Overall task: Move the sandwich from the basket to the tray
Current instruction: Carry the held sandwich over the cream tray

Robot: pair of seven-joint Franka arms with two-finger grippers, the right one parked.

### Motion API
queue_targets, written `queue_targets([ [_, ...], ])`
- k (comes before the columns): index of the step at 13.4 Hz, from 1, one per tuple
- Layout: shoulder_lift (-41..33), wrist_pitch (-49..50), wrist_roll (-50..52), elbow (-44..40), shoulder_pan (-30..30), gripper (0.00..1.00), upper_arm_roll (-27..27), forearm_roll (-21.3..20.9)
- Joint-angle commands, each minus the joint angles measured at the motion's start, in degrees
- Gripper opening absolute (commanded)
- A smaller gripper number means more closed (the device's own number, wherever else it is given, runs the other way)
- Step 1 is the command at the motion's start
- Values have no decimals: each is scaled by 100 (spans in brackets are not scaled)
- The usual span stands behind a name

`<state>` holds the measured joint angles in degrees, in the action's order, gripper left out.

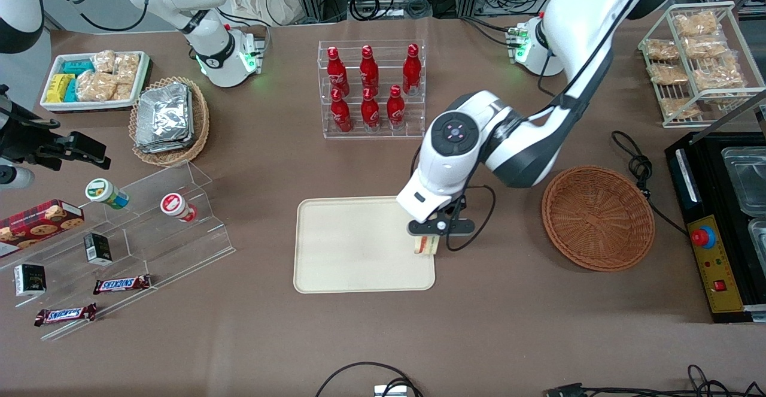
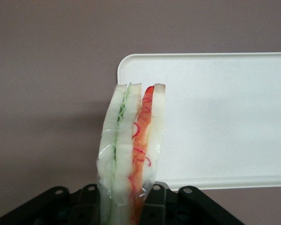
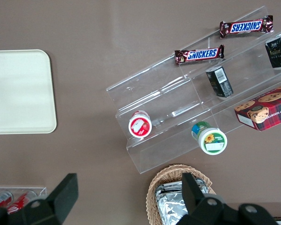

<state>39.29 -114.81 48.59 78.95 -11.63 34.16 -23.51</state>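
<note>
Your gripper [image 1: 426, 236] sits over the working-arm edge of the tray [image 1: 353, 247], at about two o'clock from the tray's centre in the front view. Its fingers are closed down onto the sandwich [image 1: 425, 245], pinching the wedge between them, and you can see this plainly from the left wrist view, where the black finger mounts flank the sandwich [image 2: 131, 145] on both sides. The wedge hangs upright from the grip, edge outward, with its green layer on one slice pair and its red-orange layer on the other. In that wrist view the sandwich overlaps one rounded corner of the tray [image 2: 225, 117], with brown table [image 2: 51, 70] showing alongside it. The sandwich does not touch the tray surface.

The basket [image 1: 597, 217] lies at three o'clock from the gripper, toward the working arm's end of the table and well apart from the tray; nothing shows inside it. At twelve o'clock from the tray stands the clear rack of red bottles [image 1: 371, 88], farther from the front camera.
</note>
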Motion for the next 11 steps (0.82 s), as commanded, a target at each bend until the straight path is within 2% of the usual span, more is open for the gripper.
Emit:
queue_targets([
  [1, 508, -111, 344, -318, -234, 22, -6, -285],
  [6, 992, -436, 379, -318, -392, 23, -14, -715],
  [11, 1230, -770, 467, -318, -708, 23, -435, -778],
])
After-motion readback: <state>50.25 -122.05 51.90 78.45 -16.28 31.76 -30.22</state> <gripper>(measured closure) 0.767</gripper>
